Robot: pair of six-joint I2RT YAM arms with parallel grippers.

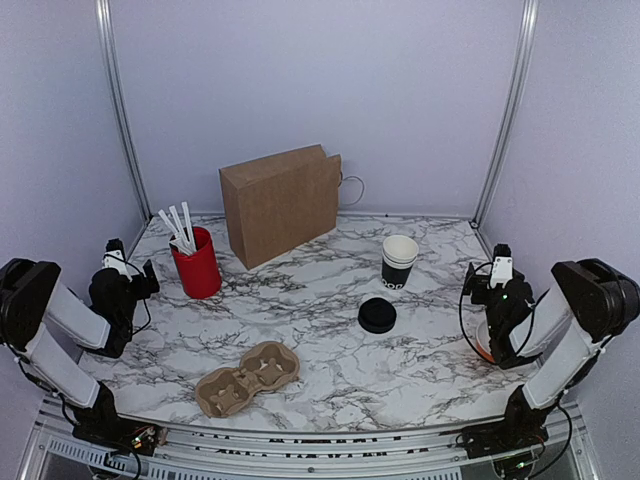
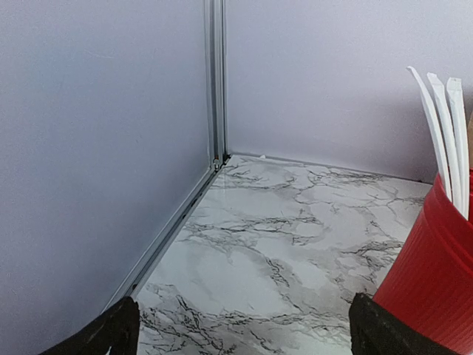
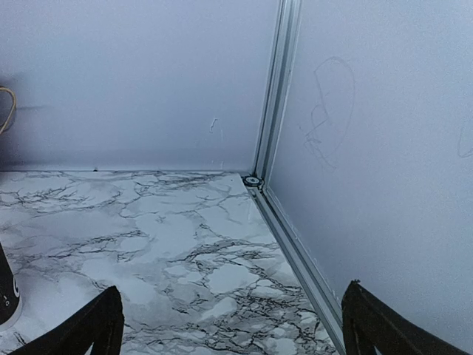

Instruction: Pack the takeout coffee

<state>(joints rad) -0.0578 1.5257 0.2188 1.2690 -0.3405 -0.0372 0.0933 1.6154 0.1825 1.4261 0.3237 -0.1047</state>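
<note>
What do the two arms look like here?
Both match: the left arm and right arm have white tubular links between bulky black joint housings, with a small white block near each wrist. A thin black cable loops beside the right wrist. The jaws show as black tips in the wrist views.

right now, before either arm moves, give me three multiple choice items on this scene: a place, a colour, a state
1. Relative to the black cup, the lid lies: A on top; B on the table, apart from it; C inside it.
2. The cup of sticks is: A red; B blue; C white.
3. The black cup stands: A lidded; B open; C upside down.
1B, the lid rests on the marble clear of the cup; 2A, its wall is red; 3B, its white inside shows.
</note>
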